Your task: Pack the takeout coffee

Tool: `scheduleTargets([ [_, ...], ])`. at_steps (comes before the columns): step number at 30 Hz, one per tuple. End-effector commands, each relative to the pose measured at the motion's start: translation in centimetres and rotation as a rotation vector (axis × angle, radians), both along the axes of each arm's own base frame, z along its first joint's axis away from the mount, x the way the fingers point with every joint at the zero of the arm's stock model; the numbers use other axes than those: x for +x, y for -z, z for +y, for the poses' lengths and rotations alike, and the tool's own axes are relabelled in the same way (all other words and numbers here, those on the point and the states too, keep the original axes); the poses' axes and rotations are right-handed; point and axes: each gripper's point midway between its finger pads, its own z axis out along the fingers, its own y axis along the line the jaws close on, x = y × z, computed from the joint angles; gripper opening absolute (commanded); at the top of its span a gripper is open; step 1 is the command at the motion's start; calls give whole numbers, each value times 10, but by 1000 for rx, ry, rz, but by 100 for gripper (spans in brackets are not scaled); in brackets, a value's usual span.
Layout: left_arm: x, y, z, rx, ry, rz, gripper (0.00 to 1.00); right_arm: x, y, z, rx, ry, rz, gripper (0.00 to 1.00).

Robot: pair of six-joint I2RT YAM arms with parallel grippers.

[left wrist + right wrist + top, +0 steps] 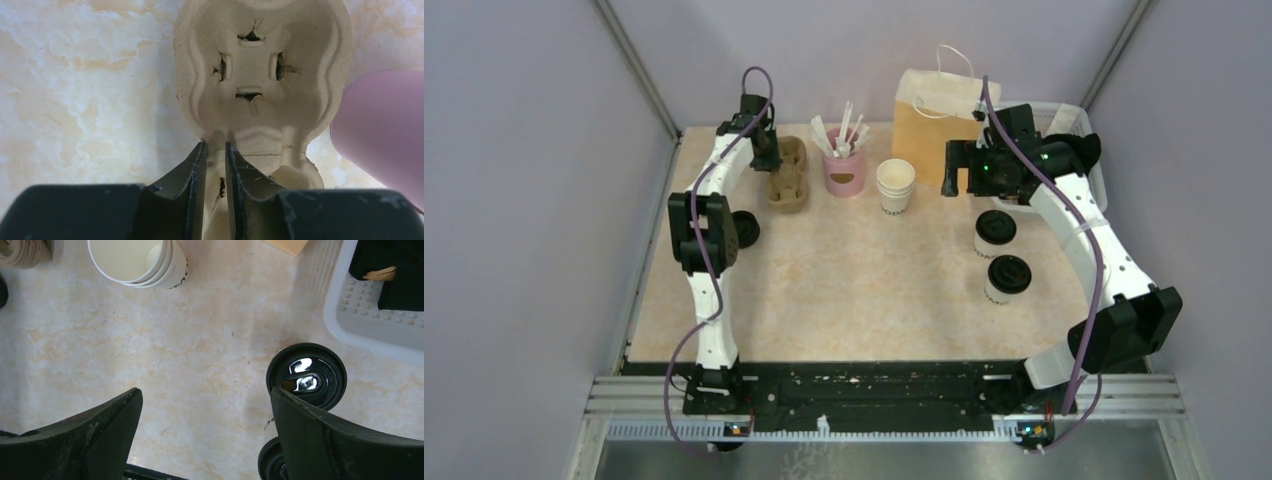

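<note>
The takeout coffee is two white cups with black lids, one point(995, 232) behind the other point(1008, 278), at the right of the table. In the right wrist view the rear lid point(306, 375) and the front one point(270, 460) show beside my right finger. My right gripper point(959, 170) point(205, 395) hangs open above bare table just left of them, holding nothing. At the back left, a brown pulp cup carrier point(788, 176) point(260, 65) lies flat. My left gripper point(766, 158) point(216, 147) is closing on the ridge between its two wells.
A stack of lidless white cups point(895, 185) point(140, 260) and a pink cup of stirrers point(845, 170) point(385, 125) stand at the back centre. A brown paper bag point(934, 115) stands behind my right gripper, with a white basket point(1084, 125) point(360, 325) to its right.
</note>
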Motion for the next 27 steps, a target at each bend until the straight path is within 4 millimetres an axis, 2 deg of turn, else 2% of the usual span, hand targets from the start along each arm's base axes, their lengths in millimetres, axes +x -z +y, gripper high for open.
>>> scheduleTargets([
  [1, 10, -4, -1, 9, 9, -25, 26, 7, -14, 1, 15, -9, -57, 99],
  [10, 10, -5, 1, 21, 4, -26, 14, 7, -14, 4, 28, -17, -55, 98],
  [12, 11, -9, 1, 19, 3, -30, 9, 7, -15, 4, 28, -16, -56, 98],
  [19, 5, -46, -2, -9, -3, -76, 5, 7, -16, 4, 28, -16, -61, 98],
  [23, 1, -51, -7, -54, -15, -62, 1, 7, -15, 5, 34, -19, -59, 98],
  [27, -3, -52, -12, -145, -52, -32, 1, 6, -14, 6, 37, -21, -56, 98],
])
